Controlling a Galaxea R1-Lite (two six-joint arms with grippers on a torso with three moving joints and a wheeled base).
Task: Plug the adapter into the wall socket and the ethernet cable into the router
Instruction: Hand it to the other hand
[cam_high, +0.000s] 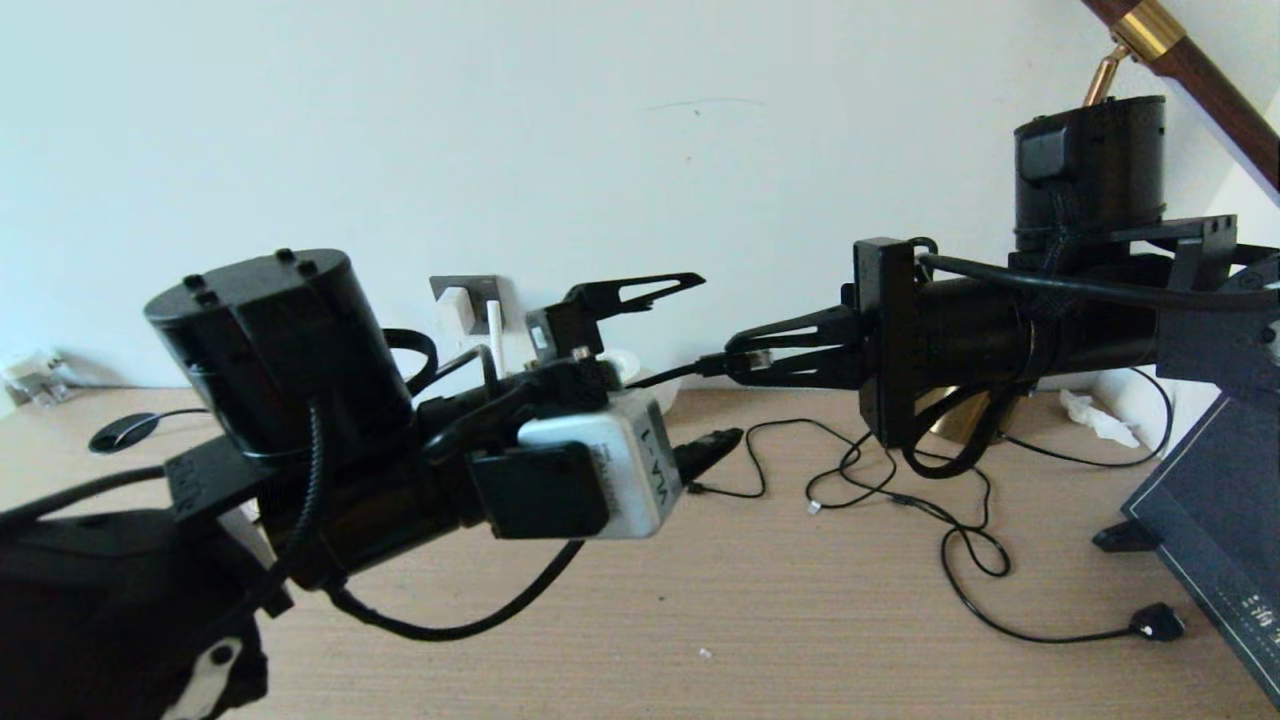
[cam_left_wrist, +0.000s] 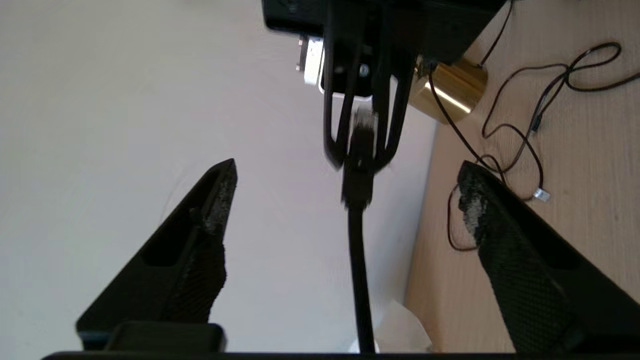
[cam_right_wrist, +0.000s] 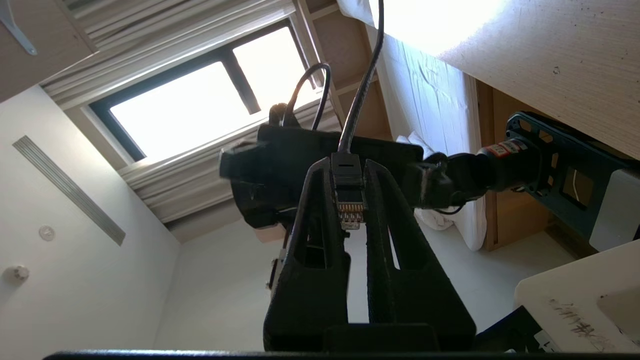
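Nearest the robot, the left arm reaches forward and inward over the wooden desk (cam_high: 620, 600), its forearm level and the wrist camera block facing the viewer. The left gripper (cam_high: 690, 365) stands wide open and holds nothing: one finger (cam_high: 640, 290) juts up above the wrist, the other juts out below it, well above the desk. In the left wrist view both fingers spread far apart, with the black ethernet cable (cam_left_wrist: 357, 235) running straight down the gap between them, touching neither.

Facing it from the opposite side, the right arm stretches level above the middle of the desk. The right gripper (cam_high: 775, 360) is clamped on the ethernet cable's plug, whose clear tip with its gold contacts sits between the closed fingers (cam_right_wrist: 320, 235) in the right wrist view. The two grippers point at each other, near but apart, with a little free air between them.

Beneath the right arm, thin black cords (cam_high: 900, 490) loop loosely across the desk towards its right edge; the front strip of the desk lies bare.

Farther back, at the desk's rear edge against the wall, the white adapter (cam_high: 457, 310) sits in the dark wall socket (cam_high: 470, 298), partly hidden by the left arm. One white router antenna (cam_high: 495, 335) rises just beside it; the router's body is hidden.
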